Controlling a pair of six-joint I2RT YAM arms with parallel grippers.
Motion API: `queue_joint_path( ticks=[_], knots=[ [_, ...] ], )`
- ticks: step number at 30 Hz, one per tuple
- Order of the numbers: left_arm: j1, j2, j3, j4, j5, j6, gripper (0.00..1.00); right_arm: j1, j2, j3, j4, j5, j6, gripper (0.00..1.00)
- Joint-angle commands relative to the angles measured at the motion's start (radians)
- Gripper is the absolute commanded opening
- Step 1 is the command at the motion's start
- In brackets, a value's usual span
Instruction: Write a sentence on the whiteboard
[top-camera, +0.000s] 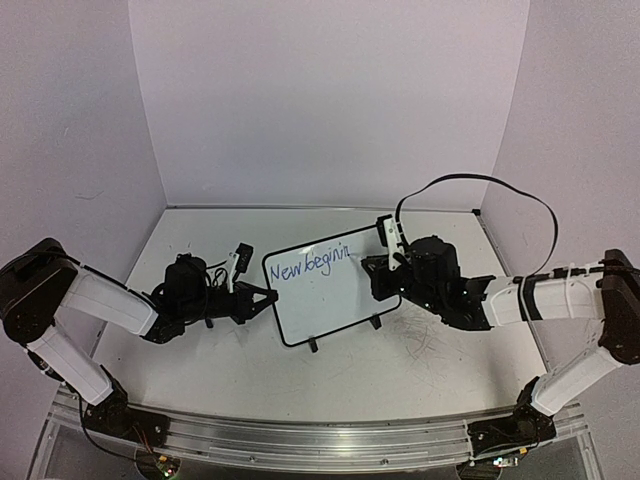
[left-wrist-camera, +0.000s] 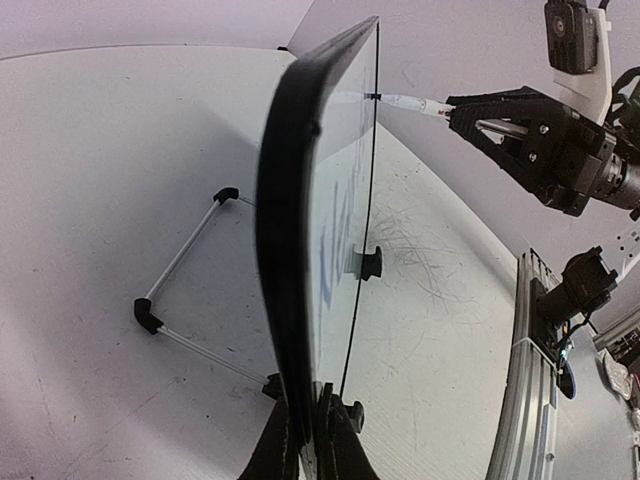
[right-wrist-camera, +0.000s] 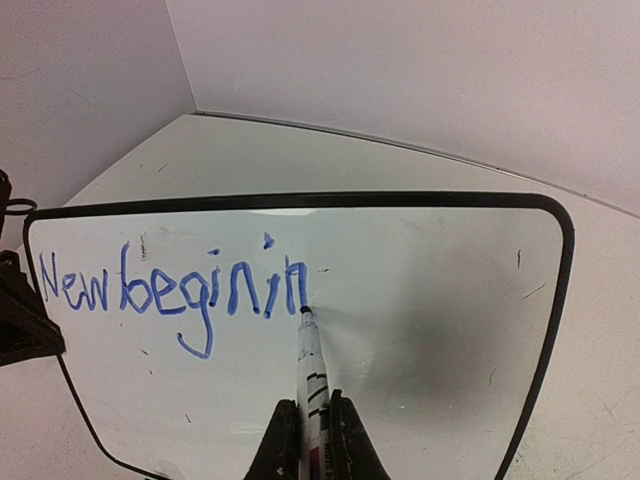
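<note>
The whiteboard (top-camera: 335, 305) stands at centre of the top view. My left gripper (top-camera: 262, 298) is clamped on its left edge. My right gripper (right-wrist-camera: 310, 420) pinches the marker (right-wrist-camera: 308, 355), tip on the sentence (right-wrist-camera: 170, 285) at "New beginin". I recommend light, even pressure, following the rising line.

Whiteboard (top-camera: 330, 305) upright on table (top-camera: 420, 375); left claw (top-camera: 268, 298) on its left edge; right claw (top-camera: 378, 272) at right, marker (right-wrist-camera: 308, 362) tip touching whiteboard.
</note>
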Motion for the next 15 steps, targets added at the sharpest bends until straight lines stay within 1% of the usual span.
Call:
queue_joint_path(
  ticks=[1, 6, 15],
  knots=[
    [0.004, -0.005, -0.026, -0.091, -0.040, 0.039, 0.00, -0.011, -0.060, 0.000, -0.002, -0.012, 0.012, 0.00],
    [0.004, -0.005, -0.024, -0.090, -0.040, 0.041, 0.00, -0.035, -0.079, -0.002, 0.008, -0.019, 0.015, 0.00],
    [0.004, -0.012, -0.027, -0.091, -0.039, 0.041, 0.00, -0.041, -0.032, 0.028, 0.017, -0.016, 0.008, 0.00]
  ],
)
